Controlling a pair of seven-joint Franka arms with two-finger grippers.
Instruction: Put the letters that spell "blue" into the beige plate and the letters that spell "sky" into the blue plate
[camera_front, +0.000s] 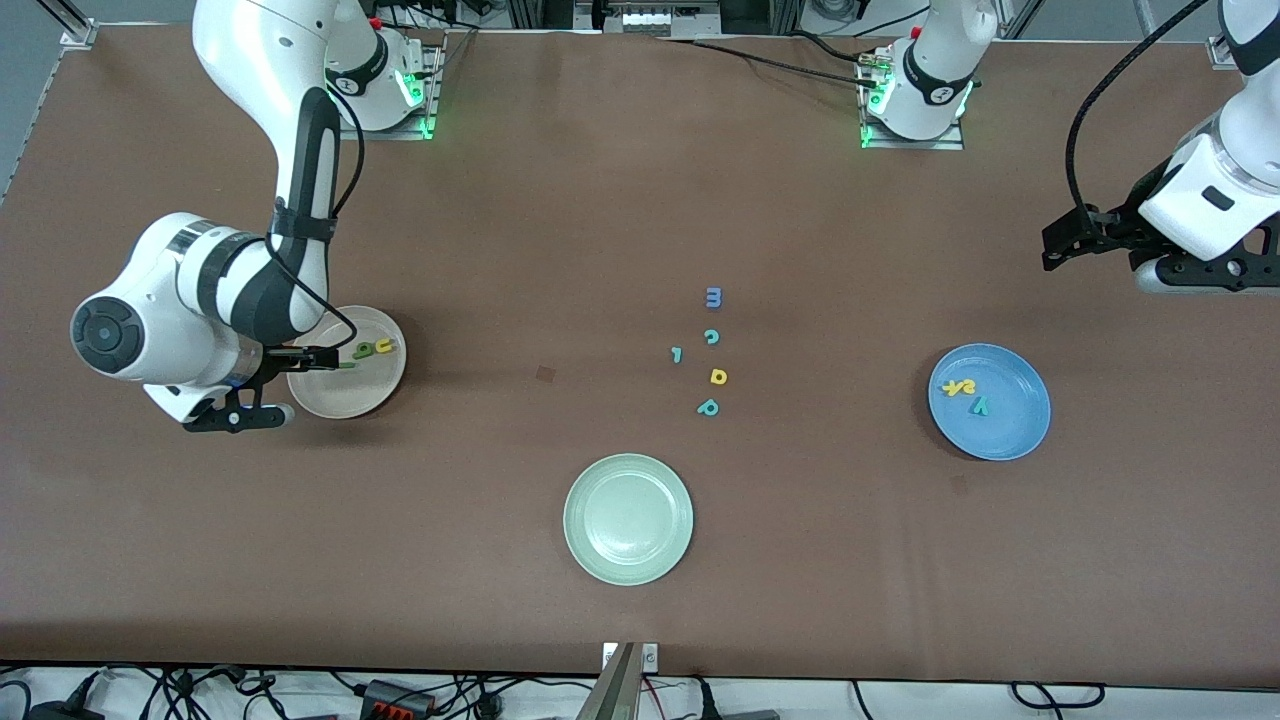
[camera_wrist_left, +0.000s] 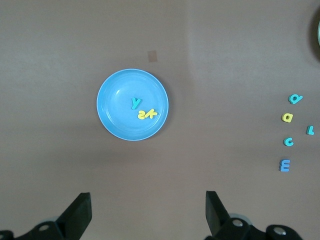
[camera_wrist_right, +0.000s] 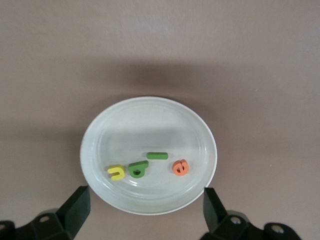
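Only the right wrist view shows the orange "e" (camera_wrist_right: 180, 167) in the beige plate (camera_wrist_right: 150, 107), under the right gripper (camera_wrist_right: 145, 212), fingers wide; the left gripper (camera_wrist_left: 147, 215) waits, fingers wide.

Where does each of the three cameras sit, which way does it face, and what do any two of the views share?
Front view: high across the table, facing both arm bases; shows the right gripper over the beige plate, and the left gripper raised, waiting.
Left wrist view: looks down on the blue plate; its open fingers show.
Right wrist view: looks down on the beige plate holding the letters that spell "blue"; its open fingers show.
Shared: front and left wrist views both show the letters that spell "sky" in the blue plate.
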